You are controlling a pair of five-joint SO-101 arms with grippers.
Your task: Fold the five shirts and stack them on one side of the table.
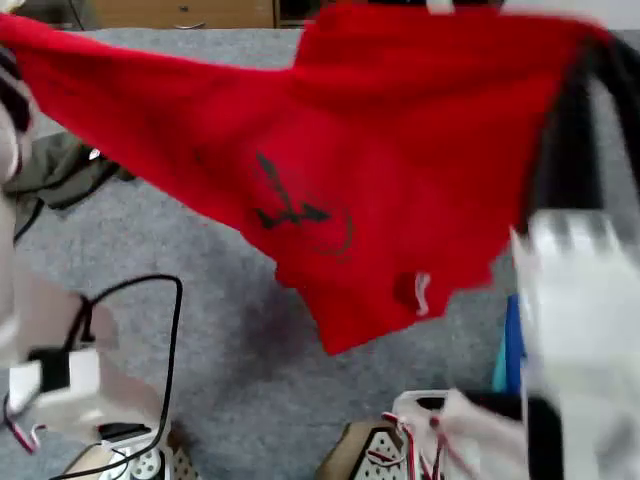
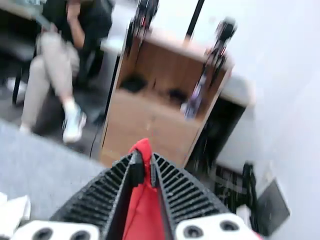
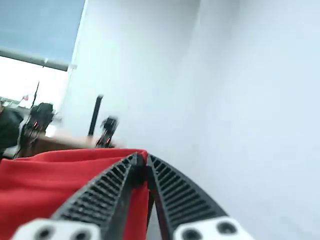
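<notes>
A red shirt [image 1: 380, 150] with a dark print hangs stretched high above the grey table, spread across the high view. My left gripper [image 2: 142, 167] is shut on one edge of the red shirt [image 2: 142, 210], the cloth pinched between its black ribbed fingers [image 2: 107, 195]. My right gripper [image 3: 141, 167] is shut on another edge of the red shirt [image 3: 45, 185], which spreads away from it. In the high view an arm [image 1: 585, 330] stands at the right, blurred, under the raised cloth. A dark olive shirt [image 1: 55, 170] lies crumpled at the table's left edge.
The grey table surface [image 1: 240, 340] lies bare beneath the hanging shirt. A black cable [image 1: 170, 340] loops near the front left by an arm's base [image 1: 60, 385]. A wooden cabinet [image 2: 160, 110] stands beyond the table. A blue object [image 1: 510, 340] sits at the right.
</notes>
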